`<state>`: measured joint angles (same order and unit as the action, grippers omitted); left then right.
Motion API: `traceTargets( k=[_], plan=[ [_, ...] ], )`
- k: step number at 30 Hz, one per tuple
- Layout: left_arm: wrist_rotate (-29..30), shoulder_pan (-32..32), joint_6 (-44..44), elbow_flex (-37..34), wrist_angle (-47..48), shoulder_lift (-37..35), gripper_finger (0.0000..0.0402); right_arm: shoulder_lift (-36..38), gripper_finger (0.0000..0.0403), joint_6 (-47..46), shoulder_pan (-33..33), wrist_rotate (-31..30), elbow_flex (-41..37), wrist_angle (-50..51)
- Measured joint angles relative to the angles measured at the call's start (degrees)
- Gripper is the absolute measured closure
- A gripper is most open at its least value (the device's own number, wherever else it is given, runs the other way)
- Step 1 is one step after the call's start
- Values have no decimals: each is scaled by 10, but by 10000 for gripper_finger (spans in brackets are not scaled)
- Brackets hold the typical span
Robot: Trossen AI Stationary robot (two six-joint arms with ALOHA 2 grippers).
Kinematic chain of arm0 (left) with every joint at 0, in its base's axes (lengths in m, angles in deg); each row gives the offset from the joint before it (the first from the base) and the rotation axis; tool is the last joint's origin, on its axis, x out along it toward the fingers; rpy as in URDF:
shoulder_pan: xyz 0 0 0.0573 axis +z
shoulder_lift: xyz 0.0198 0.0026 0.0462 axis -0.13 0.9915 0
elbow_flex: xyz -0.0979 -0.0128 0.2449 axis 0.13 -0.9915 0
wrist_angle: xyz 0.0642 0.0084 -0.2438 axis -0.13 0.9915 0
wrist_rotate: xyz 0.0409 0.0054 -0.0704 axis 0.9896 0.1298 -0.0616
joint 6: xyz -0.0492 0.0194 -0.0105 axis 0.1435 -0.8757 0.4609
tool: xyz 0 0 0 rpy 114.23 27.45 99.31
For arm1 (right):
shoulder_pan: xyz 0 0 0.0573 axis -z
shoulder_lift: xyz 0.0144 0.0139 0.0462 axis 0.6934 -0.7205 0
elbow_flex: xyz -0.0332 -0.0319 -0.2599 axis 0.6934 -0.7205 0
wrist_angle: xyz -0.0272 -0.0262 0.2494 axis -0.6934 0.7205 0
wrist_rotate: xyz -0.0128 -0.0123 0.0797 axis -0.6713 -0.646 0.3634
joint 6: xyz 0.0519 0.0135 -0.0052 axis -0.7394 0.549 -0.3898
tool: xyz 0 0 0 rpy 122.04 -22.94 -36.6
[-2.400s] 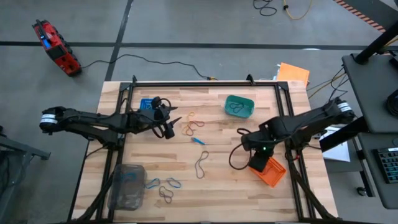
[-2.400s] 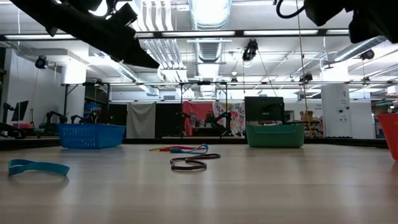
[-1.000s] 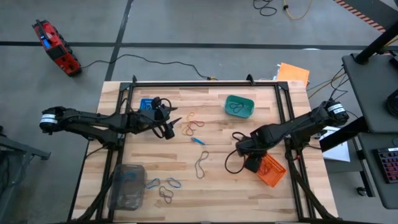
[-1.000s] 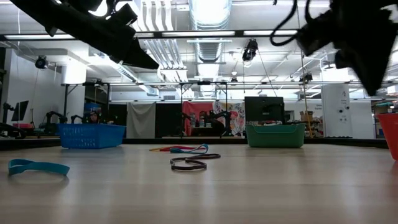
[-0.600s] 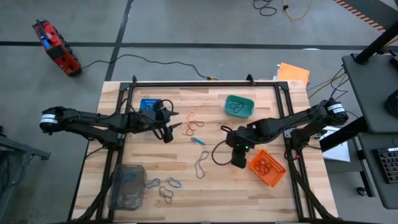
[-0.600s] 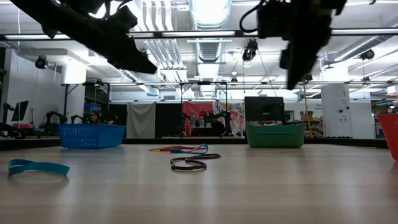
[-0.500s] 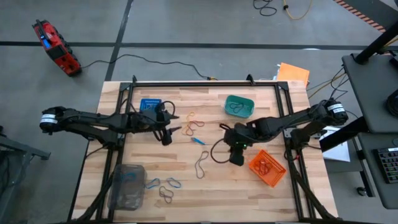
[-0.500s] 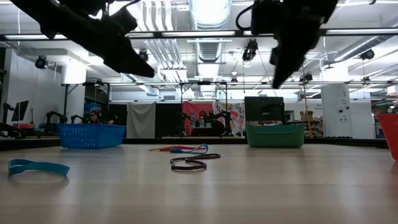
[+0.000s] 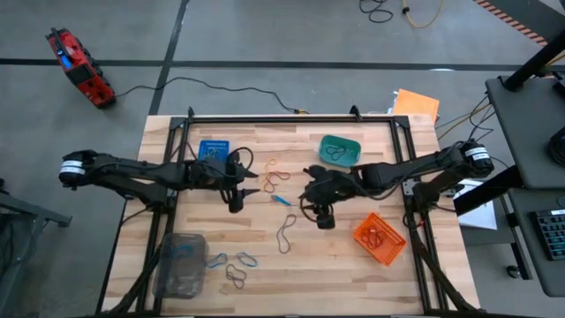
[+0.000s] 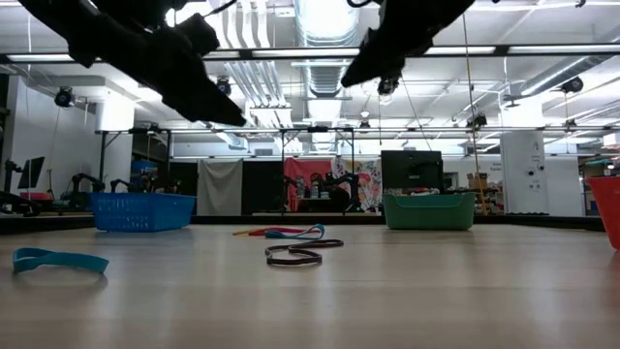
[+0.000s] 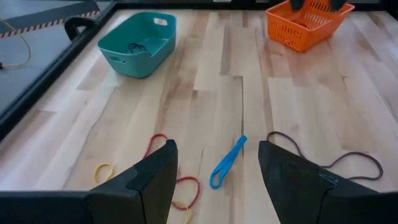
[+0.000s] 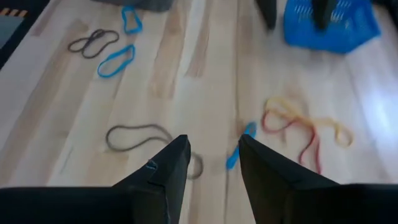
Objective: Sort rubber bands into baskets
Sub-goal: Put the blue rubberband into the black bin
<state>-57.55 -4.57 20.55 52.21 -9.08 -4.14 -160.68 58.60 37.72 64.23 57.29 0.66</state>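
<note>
Rubber bands lie loose on the wooden table: a blue one (image 9: 281,200) in the middle, red and yellow ones (image 9: 275,177) behind it, a dark one (image 9: 287,234) nearer, and blue and dark ones (image 9: 235,265) at the near left. The blue basket (image 9: 213,148), teal basket (image 9: 339,151), orange basket (image 9: 380,238) and clear basket (image 9: 180,263) stand around them. My left gripper (image 9: 250,189) hangs open above the table, left of the blue band (image 11: 227,163). My right gripper (image 9: 307,193) hangs open to that band's right (image 12: 239,146). Neither holds anything.
A dark band lies inside the teal basket (image 11: 138,43) and red bands inside the orange basket (image 11: 308,22). A black frame (image 9: 291,119) runs along the table's far and side edges. Bare wood (image 9: 335,274) lies between the dark band and the near edge.
My right gripper has gone from above the orange basket toward the table's middle, rising and rolling as it went, and now points slanting down at the blue band. My left gripper has swung a little toward the same band.
</note>
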Motion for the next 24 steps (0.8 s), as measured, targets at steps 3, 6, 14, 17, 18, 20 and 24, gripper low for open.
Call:
traceTargets(
  k=[3, 6, 14, 17, 18, 20, 24],
  plan=[
    [-9, -6, 4, 0, -34, 37, 193, 0, 260, 38, 8, 0, 0, -26],
    [-34, -6, 1, 0, -67, 83, 193, 1, 254, 55, 17, 0, -1, -41],
    [-37, -5, -73, 0, -152, 199, 193, 4, 242, 53, 22, 32, -7, -37],
    [-37, -3, -99, 0, -183, 233, 193, 5, 239, 41, 22, 45, -9, -34],
    [-37, -2, -104, 0, -194, 245, 193, 5, 238, 39, 22, 46, -10, -34],
    [-37, -2, -114, 0, -211, 266, 193, 5, 238, 38, 22, 46, -14, -34],
    [-36, 0, -117, 9, -218, 311, 193, 9, 238, 36, 25, 46, -22, -34]
  ],
)
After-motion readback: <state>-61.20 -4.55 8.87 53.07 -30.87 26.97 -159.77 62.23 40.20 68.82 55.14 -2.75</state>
